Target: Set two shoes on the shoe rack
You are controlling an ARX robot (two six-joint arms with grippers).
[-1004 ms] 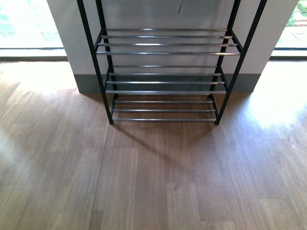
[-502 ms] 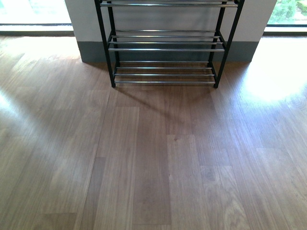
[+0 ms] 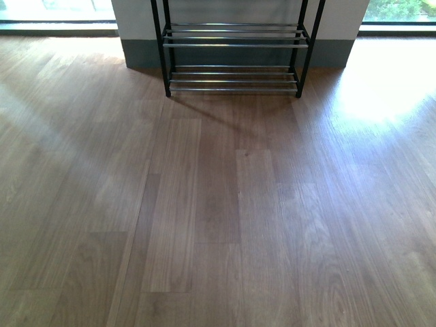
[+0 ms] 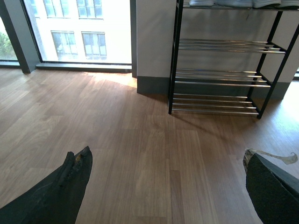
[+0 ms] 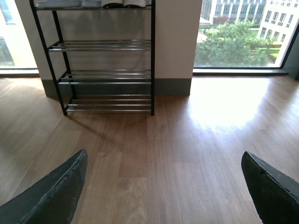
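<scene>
I'm in a room of a home or apartment, or a mock-up of one: wood plank floor (image 3: 218, 204), a shoe rack (image 5: 107, 79) against a white wall pillar (image 5: 175, 37) with grey skirting, floor-to-ceiling windows (image 4: 84, 30) either side. Outside I see trees (image 5: 233, 46) and multi-storey buildings (image 5: 271, 18).

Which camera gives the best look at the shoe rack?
The right wrist view: the shoe rack shows four tiers, with shoes on top. The left wrist view shows nearly as much. The front view catches only its two lowest shelves.
</scene>
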